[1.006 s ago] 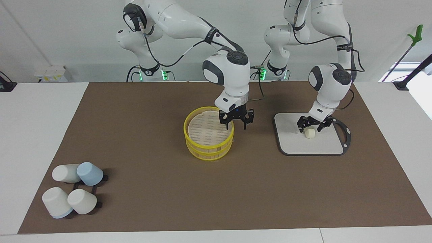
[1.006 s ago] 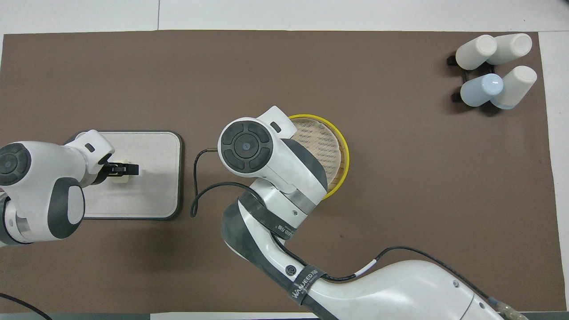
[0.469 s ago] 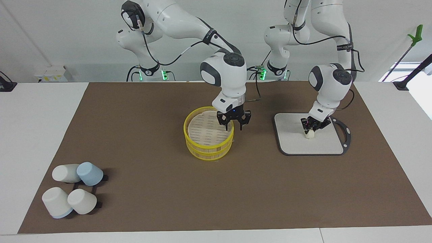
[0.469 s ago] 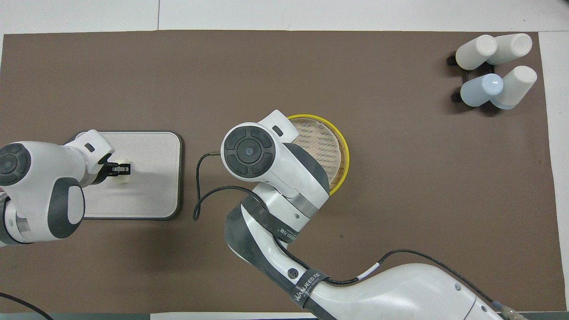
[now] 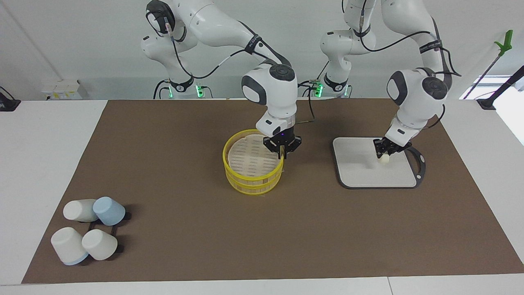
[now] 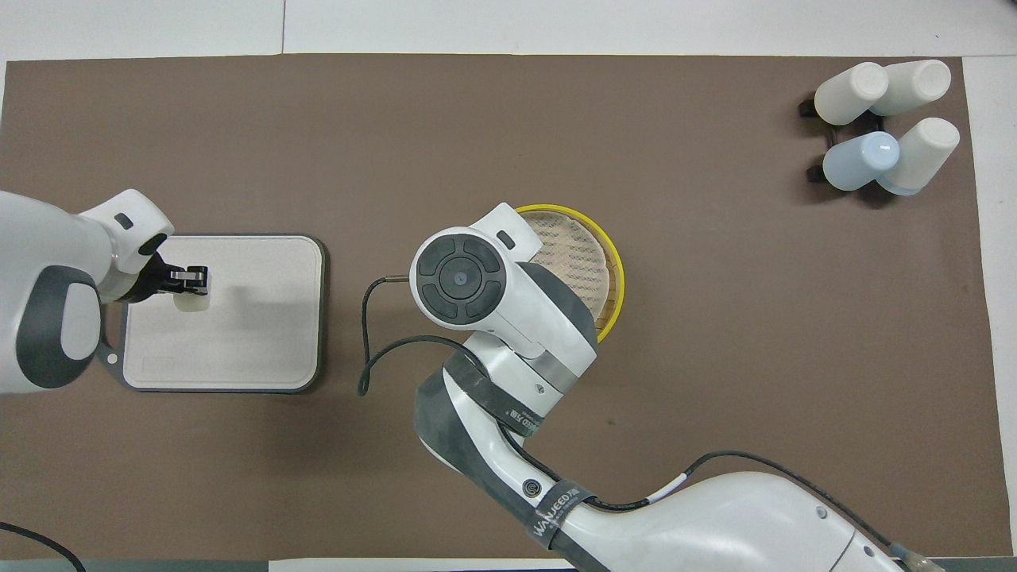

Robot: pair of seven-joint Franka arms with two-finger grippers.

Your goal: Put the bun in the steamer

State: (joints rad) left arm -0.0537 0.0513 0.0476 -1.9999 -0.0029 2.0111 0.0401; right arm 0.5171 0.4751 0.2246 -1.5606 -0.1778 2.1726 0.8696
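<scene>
Moved: bun [image 5: 383, 159] now lifted off grey board [image 5: 356, 174], pinched by left gripper [image 5: 385, 155].
Right gripper [image 5: 282, 152]: clamped on steamer [image 5: 253, 179] rim.
Handling: bun likely soft, light; grip sides gently.

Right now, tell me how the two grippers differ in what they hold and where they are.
The left gripper is shut on the bun, lifted over the grey board; the right gripper is shut on the steamer rim. The left gripper hangs in the air; the right gripper is down at the basket's edge. Both are closed.
</scene>
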